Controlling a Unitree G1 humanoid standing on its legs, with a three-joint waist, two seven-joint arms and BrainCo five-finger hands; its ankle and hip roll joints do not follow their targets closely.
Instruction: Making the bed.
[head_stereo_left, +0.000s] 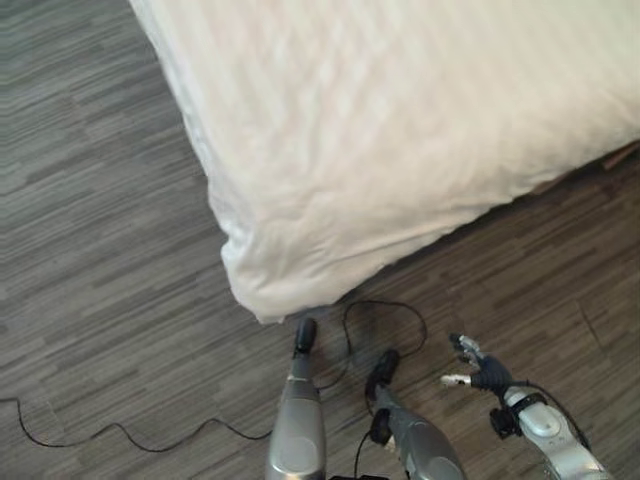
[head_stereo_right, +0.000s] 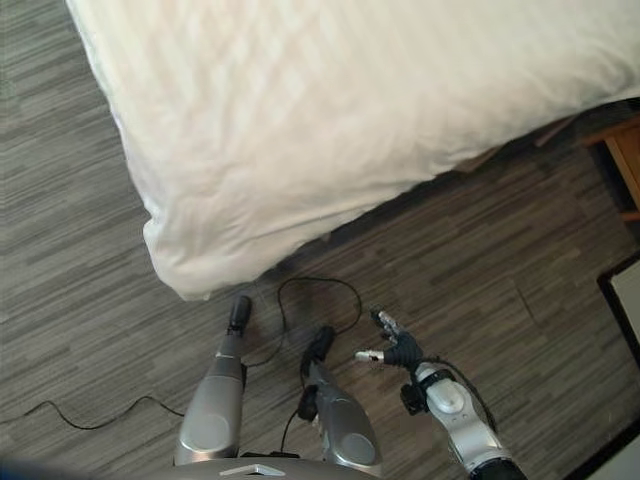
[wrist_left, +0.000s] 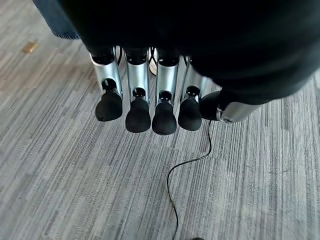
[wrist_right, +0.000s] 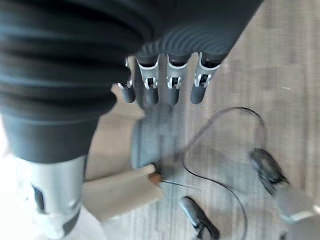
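A bed with a white duvet (head_stereo_left: 400, 130) fills the upper part of the eye views. Its near corner (head_stereo_left: 265, 290) hangs down almost to the grey floor, with creases along the edge. My right hand (head_stereo_left: 482, 372) hovers low over the floor, to the right of that corner and apart from the duvet, its fingers (wrist_right: 172, 80) straight and holding nothing. The left wrist view has my left hand (wrist_left: 164, 95) hanging over bare floor with its fingers straight and nothing in them.
Grey wood-grain floor (head_stereo_left: 100, 300) surrounds the bed on the left and front. A wooden piece of furniture (head_stereo_right: 625, 160) and a dark-framed pale panel (head_stereo_right: 625, 300) stand at the far right. A small tan scrap (wrist_left: 30, 47) lies on the floor.
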